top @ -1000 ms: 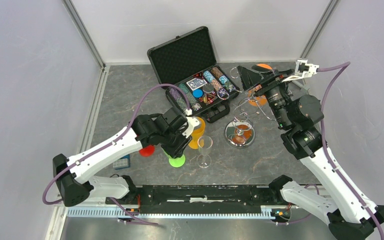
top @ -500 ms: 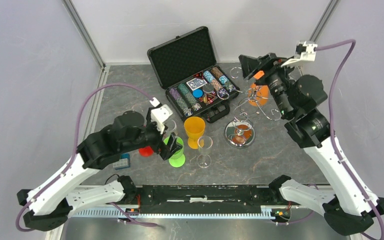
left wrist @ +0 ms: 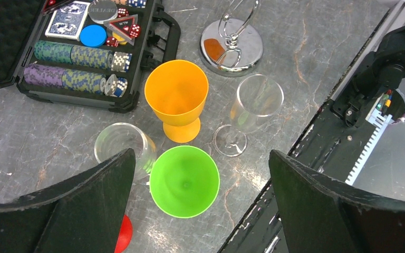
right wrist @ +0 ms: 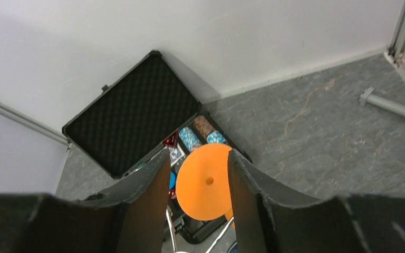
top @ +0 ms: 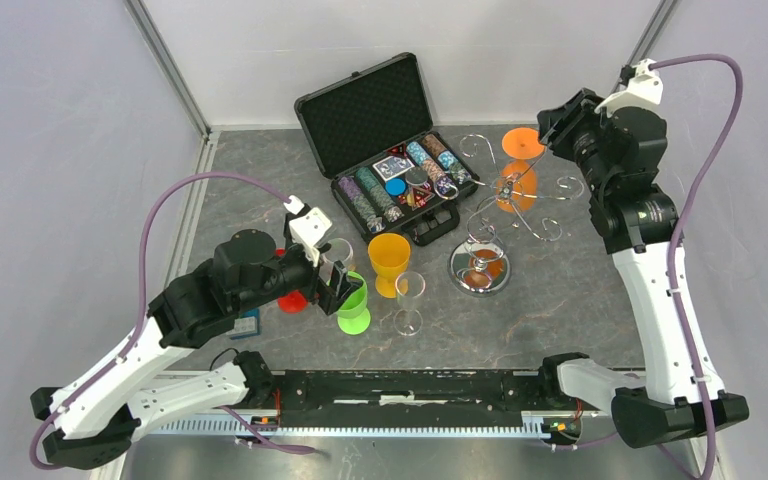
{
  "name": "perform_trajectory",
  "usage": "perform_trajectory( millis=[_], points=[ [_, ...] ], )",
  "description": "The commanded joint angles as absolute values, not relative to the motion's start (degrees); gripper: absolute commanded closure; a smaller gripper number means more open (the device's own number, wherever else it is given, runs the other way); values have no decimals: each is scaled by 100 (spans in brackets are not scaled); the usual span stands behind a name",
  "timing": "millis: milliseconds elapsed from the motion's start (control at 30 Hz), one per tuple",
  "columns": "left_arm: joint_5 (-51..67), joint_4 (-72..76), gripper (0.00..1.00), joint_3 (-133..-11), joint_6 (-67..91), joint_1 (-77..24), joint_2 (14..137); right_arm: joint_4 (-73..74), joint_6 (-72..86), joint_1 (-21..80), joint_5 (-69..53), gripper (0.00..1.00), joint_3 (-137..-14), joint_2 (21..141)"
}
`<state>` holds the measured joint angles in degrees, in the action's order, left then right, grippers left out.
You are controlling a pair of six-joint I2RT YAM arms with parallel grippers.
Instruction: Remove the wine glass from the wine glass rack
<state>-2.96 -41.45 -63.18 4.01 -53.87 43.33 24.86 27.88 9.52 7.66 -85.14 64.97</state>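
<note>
Seen from above, the open black chip case [top: 365, 115] holds rows of poker chips, cards and dice. The orange wine glass [top: 514, 188] hangs inverted on the far-right hooks of the wine glass rack [top: 478, 270], foot up, stem near upright. At the left wrist, the left gripper [left wrist: 200, 155] is spread wide over an empty green cup [left wrist: 184, 182]. At the right wrist, the right gripper [right wrist: 199, 154] is part-spread, pinching nothing, with the glass's foot beyond it.
</note>
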Motion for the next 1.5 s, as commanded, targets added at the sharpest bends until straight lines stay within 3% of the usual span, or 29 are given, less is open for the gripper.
perform_trajectory(
  millis=[0, 100, 233, 367, 567, 1133, 1467],
  points=[
    [-396, -3858, 0, -6267, 174, -5423, 4257, 2465, 3112, 751, 96, 53, -8265, 6435],
    [-387, -3856, 0, -6251, 144, -5423, 4252, 2417, 3253, 658, 18, 54, -8065, 6395],
    [-395, -3854, 0, -6240, 115, -5423, 4243, 2333, 3299, 601, 163, 41, -7799, 6290],
    [-403, -3850, 0, -6223, 93, -5423, 4228, 2284, 3312, 570, 116, 41, -7708, 6282],
    [-453, -3850, 0, -6208, 93, -5424, 4208, 2088, 3497, 515, -211, 51, -7499, 6292],
    [-408, -3819, 0, -6179, 46, -5423, 4099, 1386, 4353, 470, -470, 58, -6897, 6109],
    [-259, -3797, 0, -6136, 9, -5423, 4074, 812, 5053, 446, -227, 74, -6350, 5886]
  ],
)
